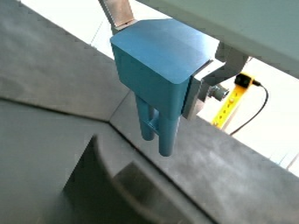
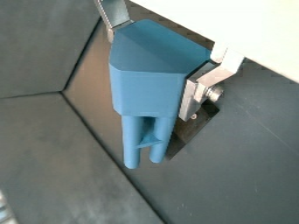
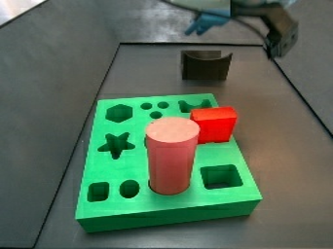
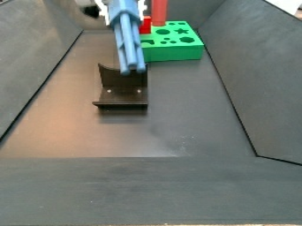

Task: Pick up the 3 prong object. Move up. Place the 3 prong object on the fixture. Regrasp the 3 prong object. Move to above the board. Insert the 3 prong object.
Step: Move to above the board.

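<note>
The 3 prong object (image 1: 155,66) (image 2: 146,83) is a blue piece with a pointed body, and its prongs point down. My gripper (image 1: 163,52) (image 2: 158,52) is shut on its body, a silver finger (image 1: 205,84) on each side. In both side views the 3 prong object (image 3: 205,21) (image 4: 127,42) hangs in the air over the fixture (image 3: 204,64) (image 4: 122,86), a dark notched block on the floor. The gripper (image 3: 240,15) (image 4: 104,7) shows blurred at the frame edge. The green board (image 3: 130,180) (image 4: 177,42) lies apart from the fixture.
A pink cylinder (image 3: 170,156) and a red cube (image 3: 215,124) stand in the board's holes. Sloped dark walls (image 4: 48,79) enclose the floor. A yellow bracket lies outside the wall.
</note>
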Controlling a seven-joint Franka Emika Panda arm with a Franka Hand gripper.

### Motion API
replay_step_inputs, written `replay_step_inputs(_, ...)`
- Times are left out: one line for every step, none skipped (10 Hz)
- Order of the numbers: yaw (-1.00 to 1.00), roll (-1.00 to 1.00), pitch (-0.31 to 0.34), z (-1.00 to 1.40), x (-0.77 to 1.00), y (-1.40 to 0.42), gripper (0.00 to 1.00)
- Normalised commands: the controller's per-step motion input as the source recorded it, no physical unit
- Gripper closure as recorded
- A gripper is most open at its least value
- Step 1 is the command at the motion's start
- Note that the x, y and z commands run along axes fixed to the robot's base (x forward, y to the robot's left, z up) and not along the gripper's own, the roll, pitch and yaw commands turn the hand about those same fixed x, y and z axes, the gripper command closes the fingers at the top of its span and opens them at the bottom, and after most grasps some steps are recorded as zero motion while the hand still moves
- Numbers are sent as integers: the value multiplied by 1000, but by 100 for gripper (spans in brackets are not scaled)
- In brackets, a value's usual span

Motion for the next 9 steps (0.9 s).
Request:
replay_step_inputs(98,-24,-62,1000,-65,-16,100)
replay_step_inputs(61,-22,-71,1000,-65,-13,100)
replay_step_inputs(31,-25,-74,1000,-68,-12,100)
replay_step_inputs(-2,-35,-66,848,-63,-7,100)
replay_step_inputs(-27,-39,-49,677,-55,-3,100)
replay_step_inputs(-44,-40,-28,509,-44,-5,100)
replay_step_inputs(-52,-41,-1,271,-36,-3,100)
replay_step_inputs(-142,-1000,-113,428,-670,-1000,100)
replay_step_inputs(-141,-1000,-116,410,-668,-1000,100)
